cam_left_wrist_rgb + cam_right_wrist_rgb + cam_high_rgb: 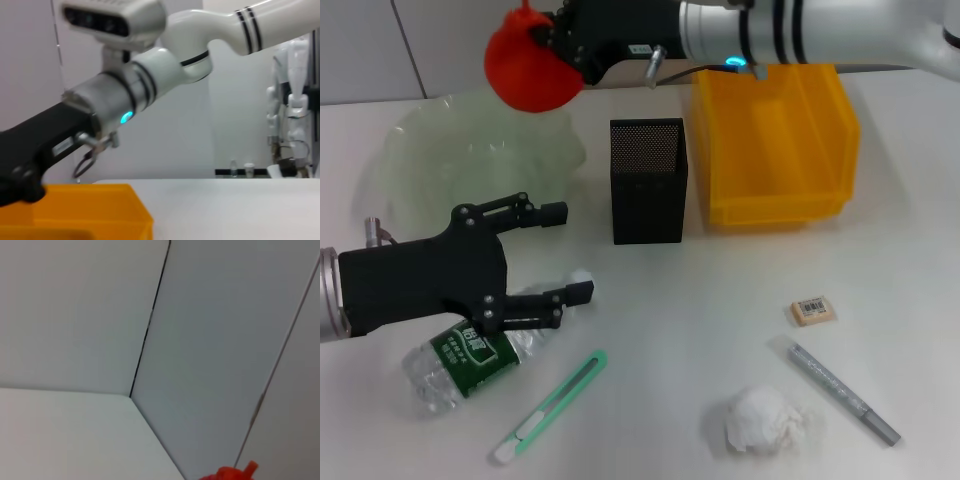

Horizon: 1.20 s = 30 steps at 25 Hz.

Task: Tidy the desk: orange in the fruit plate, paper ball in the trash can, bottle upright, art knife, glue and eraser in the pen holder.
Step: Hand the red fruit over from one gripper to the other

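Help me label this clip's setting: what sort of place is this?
Probably a robotics lab staged as an office desk: a white table with a mesh pen holder and yellow bin, and in the left wrist view another white robot standing by the far wall.

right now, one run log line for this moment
right pincer: holds orange over fruit plate | left pincer: open above bottle, lying

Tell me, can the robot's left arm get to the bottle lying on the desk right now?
Probably yes. The left gripper hangs open just above the bottle, which lies on its side with nothing over it. The art knife lies beside it, out of the way. The right gripper is far off, holding the orange.
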Tool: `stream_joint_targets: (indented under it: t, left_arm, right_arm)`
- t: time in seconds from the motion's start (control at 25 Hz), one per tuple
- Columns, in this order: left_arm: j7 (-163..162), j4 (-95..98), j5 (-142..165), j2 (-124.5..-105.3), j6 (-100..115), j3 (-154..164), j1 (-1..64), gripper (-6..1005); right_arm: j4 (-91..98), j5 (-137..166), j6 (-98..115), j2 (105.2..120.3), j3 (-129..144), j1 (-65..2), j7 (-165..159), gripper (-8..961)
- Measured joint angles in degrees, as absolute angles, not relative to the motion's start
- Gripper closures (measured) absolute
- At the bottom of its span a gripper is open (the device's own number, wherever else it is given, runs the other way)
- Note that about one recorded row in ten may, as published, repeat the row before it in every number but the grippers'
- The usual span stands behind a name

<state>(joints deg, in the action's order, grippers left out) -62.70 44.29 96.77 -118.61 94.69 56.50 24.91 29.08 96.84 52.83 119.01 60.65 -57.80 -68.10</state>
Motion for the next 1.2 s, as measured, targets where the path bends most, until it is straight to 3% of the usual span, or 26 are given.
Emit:
stream_joint_targets:
  t: [0.24,0.44,0.84,1.2]
  left_arm:
    - [-63.1,44.3,96.7,-118.58,93.2,56.5,25.2,163]
    - [-63.1,43.9,94.6,-118.63,92.7,56.5,25.3,163]
    - [-63.2,41.6,91.5,-118.69,89.7,57.0,26.3,163]
    - [-63.5,41.0,91.2,-118.74,86.9,56.8,26.7,163]
  right_arm:
    - [40.4,96.7,57.1,119.50,64.3,-49.9,-72.8,914]
    - [56.1,93.3,57.4,119.58,74.8,-37.0,-77.3,915]
    - [76.6,92.5,57.3,119.55,85.3,-20.8,-80.2,915]
    - [83.3,93.2,57.4,119.46,86.1,-15.3,-80.9,915]
